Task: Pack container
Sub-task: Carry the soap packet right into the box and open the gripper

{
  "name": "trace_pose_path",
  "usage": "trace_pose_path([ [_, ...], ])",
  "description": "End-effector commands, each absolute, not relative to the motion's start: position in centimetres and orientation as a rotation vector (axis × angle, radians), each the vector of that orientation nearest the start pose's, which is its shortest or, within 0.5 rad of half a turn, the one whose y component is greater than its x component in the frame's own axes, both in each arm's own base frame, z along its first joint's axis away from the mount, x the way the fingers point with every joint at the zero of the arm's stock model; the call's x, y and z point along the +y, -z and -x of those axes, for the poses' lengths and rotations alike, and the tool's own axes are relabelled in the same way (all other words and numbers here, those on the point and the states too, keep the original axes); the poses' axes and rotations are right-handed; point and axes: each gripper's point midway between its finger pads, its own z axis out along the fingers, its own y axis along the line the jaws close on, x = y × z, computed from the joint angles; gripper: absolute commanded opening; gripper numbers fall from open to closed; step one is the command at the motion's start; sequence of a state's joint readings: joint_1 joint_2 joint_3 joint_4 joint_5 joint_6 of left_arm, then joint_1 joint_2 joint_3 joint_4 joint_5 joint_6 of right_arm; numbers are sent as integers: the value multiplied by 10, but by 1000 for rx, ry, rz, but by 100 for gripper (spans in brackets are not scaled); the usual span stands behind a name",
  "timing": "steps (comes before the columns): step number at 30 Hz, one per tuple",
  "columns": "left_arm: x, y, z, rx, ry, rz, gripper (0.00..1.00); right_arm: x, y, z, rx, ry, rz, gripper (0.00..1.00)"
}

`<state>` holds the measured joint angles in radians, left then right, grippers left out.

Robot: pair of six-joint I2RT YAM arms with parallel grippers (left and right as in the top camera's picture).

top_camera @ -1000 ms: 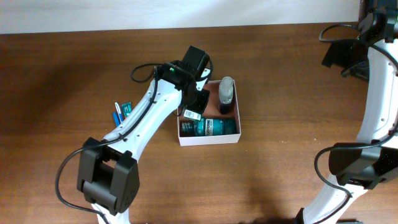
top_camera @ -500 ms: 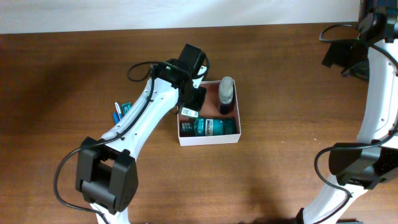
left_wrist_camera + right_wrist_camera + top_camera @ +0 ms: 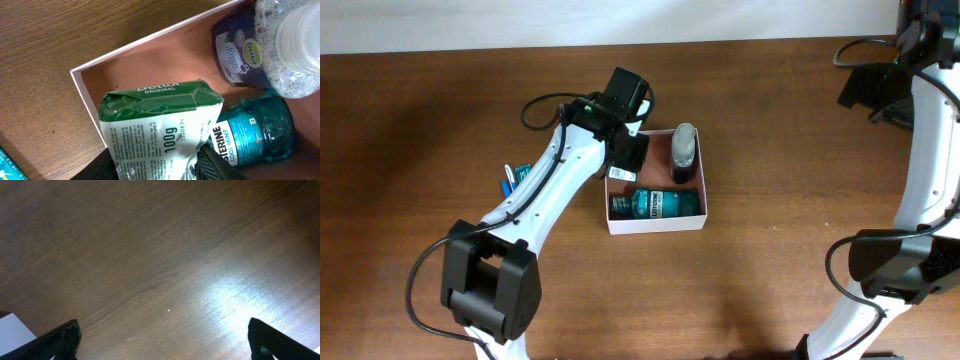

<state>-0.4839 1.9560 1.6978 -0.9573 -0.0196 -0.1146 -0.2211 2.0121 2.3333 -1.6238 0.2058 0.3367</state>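
Note:
The container [image 3: 656,227] is a shallow white-walled box with a pink floor at mid-table; its far left corner shows in the left wrist view [image 3: 86,97]. In it lie a teal Listerine bottle [image 3: 656,204] [image 3: 255,132] and a dark Dettol bottle with a clear cap [image 3: 684,156] [image 3: 240,50]. My left gripper [image 3: 626,152] [image 3: 160,167] is shut on a green-and-white Dettol packet [image 3: 155,125] and holds it over the box's left part, above the pink floor. My right gripper [image 3: 165,335] is open and empty over bare wood.
Blue pens and a small teal packet [image 3: 514,179] lie on the table left of the box; an edge of the teal packet shows in the left wrist view [image 3: 7,167]. The right arm stands at the far right edge [image 3: 920,60].
My left gripper has shifted slightly up and to the left over the box's left side, still holding the packet. The right arm has not moved.

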Motion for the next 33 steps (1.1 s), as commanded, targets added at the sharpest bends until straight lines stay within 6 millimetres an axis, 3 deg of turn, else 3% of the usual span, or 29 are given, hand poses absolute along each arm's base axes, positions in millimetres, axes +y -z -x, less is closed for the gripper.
trace_pose_path([
  [1, -205, -123, -405, 2747, 104, -495, 32, -127, -270, -389, 2678, 286, -824, 98],
  [19, -206, -73, -404, 2852, 65, -518, 32, -127, -270, -389, 2678, 286, -824, 98],
  [27, -210, -65, -409, 2845, 74, -518, 30, -127, -270, -389, 2678, 286, -824, 98],
  [33, -219, -40, -406, 2891, 137, -538, 30, -127, -270, -389, 2678, 286, -824, 98],
])
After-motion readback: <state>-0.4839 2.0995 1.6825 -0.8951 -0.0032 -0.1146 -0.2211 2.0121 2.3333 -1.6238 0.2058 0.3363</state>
